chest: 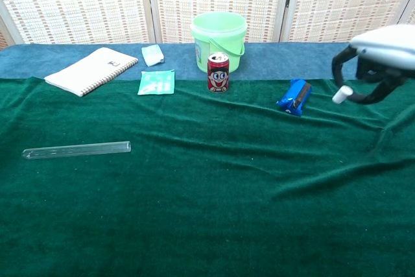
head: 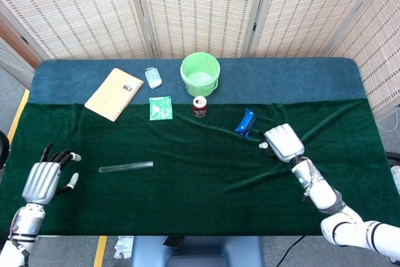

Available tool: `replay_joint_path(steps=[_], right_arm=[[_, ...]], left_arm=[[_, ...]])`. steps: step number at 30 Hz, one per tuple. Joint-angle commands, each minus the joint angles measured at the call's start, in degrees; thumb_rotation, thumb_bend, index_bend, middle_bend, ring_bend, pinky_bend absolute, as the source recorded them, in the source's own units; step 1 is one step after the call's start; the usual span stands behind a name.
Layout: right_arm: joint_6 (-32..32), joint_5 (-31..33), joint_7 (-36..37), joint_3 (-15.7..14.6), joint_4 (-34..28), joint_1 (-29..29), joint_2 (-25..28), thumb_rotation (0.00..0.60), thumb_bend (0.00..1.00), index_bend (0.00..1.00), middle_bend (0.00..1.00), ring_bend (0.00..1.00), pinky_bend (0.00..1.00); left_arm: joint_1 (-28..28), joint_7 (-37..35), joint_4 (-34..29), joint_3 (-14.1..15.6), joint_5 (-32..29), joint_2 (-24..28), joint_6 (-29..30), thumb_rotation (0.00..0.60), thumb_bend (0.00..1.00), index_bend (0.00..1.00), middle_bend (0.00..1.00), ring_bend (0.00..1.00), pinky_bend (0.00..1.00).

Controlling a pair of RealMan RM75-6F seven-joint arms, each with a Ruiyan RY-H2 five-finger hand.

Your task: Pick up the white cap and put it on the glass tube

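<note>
Woven cane screens backed the table, whose rumpled green velvet cloth [chest: 214,192] offered a soft, grippy bed. The right hand [chest: 382,53] pinched the small white cap [chest: 342,94] at its fingertips, lifted clear of the cloth near the blue packet [chest: 294,98]; the cap looked light, rigid and easily dropped. The left hand [head: 45,178] hung with fingers spread, holding nothing, beside the glass tube [chest: 76,150], which lay well apart from the cap, smooth, brittle, prone to rolling, and probably best gripped mid-length.
</note>
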Motion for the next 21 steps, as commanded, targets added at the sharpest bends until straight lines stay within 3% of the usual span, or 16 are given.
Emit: replay_joint_path(steps=[1,7,14,21], right_arm=[[2.7,-1.0,-0.2,-0.1,-4.3,-1.9,3.8,0.600,0.59,0.72,1.00,1.00,1.00],[4.4,-1.2,0.1,-0.5,-7.1,-3.5,6.9,0.600,0.59,0.72,1.00,1.00,1.00],[5.5,-1.3,1.4,-0.8,-6.5,-4.9,7.9,0.600,0.59,0.72,1.00,1.00,1.00],[4.7,-1.5,3.2,-1.1,-4.8,-5.2,7.5,0.600,0.59,0.72,1.00,1.00,1.00]], left_arm=[[-3.6,1.3,0.4,-1.5,-0.1,-1.4,-3.7,0.600,0.44,0.40,0.40,0.40,0.22],[-9.3,6.6,-0.3,-2.2,-2.3,-4.5,-11.2,0.600,0.37,0.40,0.53,0.52,0.60],[-14.1,17.9,0.4,-2.2,-9.4,-9.5,-17.9,0.600,0.35,0.40,0.62,0.61,0.69],[-16.5,25.6,1.8,-1.9,-16.3,-14.0,-19.3,0.600,0.35,0.41,0.68,0.67,0.72]])
